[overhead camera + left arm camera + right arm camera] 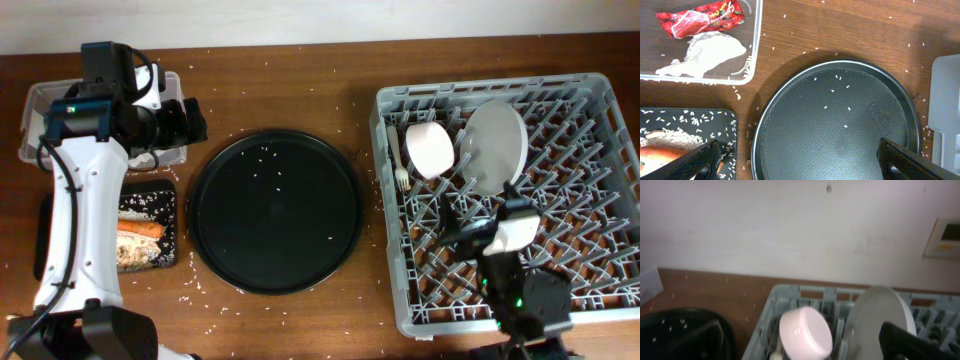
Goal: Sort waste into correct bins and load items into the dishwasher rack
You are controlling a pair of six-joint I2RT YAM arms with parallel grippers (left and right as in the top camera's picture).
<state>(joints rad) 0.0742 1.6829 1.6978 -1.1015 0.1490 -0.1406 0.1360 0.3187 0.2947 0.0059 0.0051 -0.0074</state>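
Note:
The clear tub (755,55) holds the red wrapper (700,17) and the white napkin (710,52). The shallow black tray (168,190) holds the carrot (140,228) and rice scraps (145,202); both also show in the left wrist view, carrot (662,152) and rice (670,135). My left gripper (192,120) is open and empty above the tub's right end. The grey rack (600,110) holds the white bowl (430,148), the grey plate (493,145) and the white fork (398,160). My right gripper (487,222) is open and empty over the rack, just in front of the plate. The blue cup is out of view.
The large round black tray (275,210) lies between the bins and the rack, with a few rice grains on it. Loose rice is scattered on the wooden table (300,70). A pale wall (790,225) stands behind the table.

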